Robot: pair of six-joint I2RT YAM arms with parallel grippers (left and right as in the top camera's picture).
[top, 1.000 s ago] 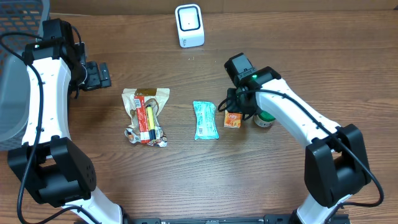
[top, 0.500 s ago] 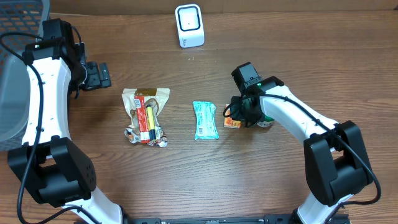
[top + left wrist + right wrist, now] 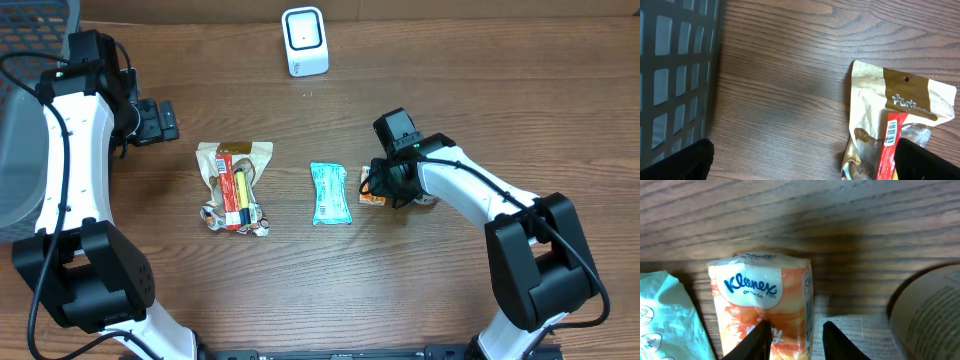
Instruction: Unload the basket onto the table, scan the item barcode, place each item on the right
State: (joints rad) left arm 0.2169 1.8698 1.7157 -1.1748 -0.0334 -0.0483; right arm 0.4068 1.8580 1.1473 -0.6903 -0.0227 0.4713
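Observation:
A small orange and white Kleenex tissue pack (image 3: 760, 297) lies on the wooden table just right of centre (image 3: 370, 191). My right gripper (image 3: 796, 330) is down on it. One finger presses into the pack's wrinkled top, the other stands at its right edge, and the jaws are still closing on the pack's right side. In the overhead view the right gripper (image 3: 386, 183) covers much of the pack. The white barcode scanner (image 3: 304, 41) stands at the back centre. My left gripper (image 3: 165, 122) hovers wide open at the far left, holding nothing (image 3: 802, 162).
A teal packet (image 3: 331, 193) lies just left of the tissue pack (image 3: 662, 315). A round container (image 3: 932, 310) sits close on its right. A gold snack bag with red and yellow items (image 3: 235, 185) lies left of centre (image 3: 890, 115). A dark mesh basket (image 3: 30, 40) fills the far left corner.
My right gripper has dropped lower onto the tissue pack and its jaws have narrowed on it. The left arm has not moved.

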